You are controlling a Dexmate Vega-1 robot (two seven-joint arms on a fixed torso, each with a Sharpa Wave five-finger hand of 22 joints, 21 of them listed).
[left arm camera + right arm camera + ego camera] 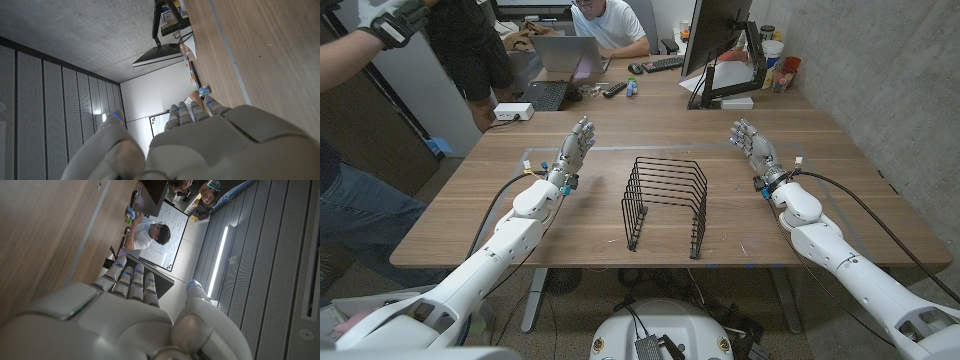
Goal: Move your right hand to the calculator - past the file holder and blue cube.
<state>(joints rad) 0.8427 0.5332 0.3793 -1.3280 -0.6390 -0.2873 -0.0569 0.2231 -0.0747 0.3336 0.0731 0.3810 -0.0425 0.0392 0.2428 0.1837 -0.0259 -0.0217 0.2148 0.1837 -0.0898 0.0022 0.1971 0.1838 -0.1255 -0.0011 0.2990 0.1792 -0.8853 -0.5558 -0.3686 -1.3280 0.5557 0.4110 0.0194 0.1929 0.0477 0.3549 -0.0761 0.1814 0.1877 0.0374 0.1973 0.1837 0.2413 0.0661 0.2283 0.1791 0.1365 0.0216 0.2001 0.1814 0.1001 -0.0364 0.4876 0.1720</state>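
Note:
A black wire file holder [665,205] stands upright in the middle of the wooden table [600,235]. My right hand [752,143] is raised to the right of it and a little farther back, fingers apart, holding nothing; its palm side is seen in the right wrist view [135,315]. My left hand [575,148] is raised to the left of the holder, also spread and holding nothing, with its palm side in the left wrist view [210,145]. On the far table lie a small blue object [632,88] and a dark flat device [615,89]; whether that device is the calculator I cannot tell.
Behind the near table are a laptop [548,92], a white power box [513,111], a keyboard [663,64] and a dark monitor [715,35]. A person sits at the back [610,22]. Another person's gloved hand [390,22] reaches in at the upper left.

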